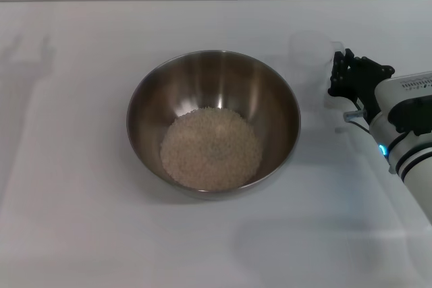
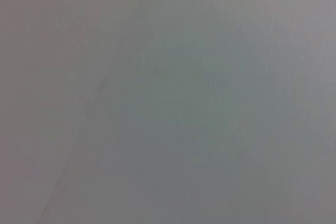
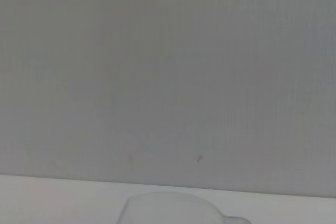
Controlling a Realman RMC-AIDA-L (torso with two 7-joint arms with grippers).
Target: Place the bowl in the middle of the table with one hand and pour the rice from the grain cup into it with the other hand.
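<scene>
While parked at the right side of the table (image 1: 81, 220), just beside the grain cup (image 1: 307, 50), right gripper (image 1: 339, 75) with fingers reaching toward the cup's handle side; cannot tell whether open or clamped on the handle. Cup upright, looking empty, on the bowl-ward and slightly farther side of the fingertips, its rim also at the edge of the right wrist view (image 3: 170, 208). Steel bowl (image 1: 214, 123) left of the cup, mid-table, rice (image 1: 210, 148) already heaped inside; probably only release and retreat away from the bowl left. Left gripper unseen.
</scene>
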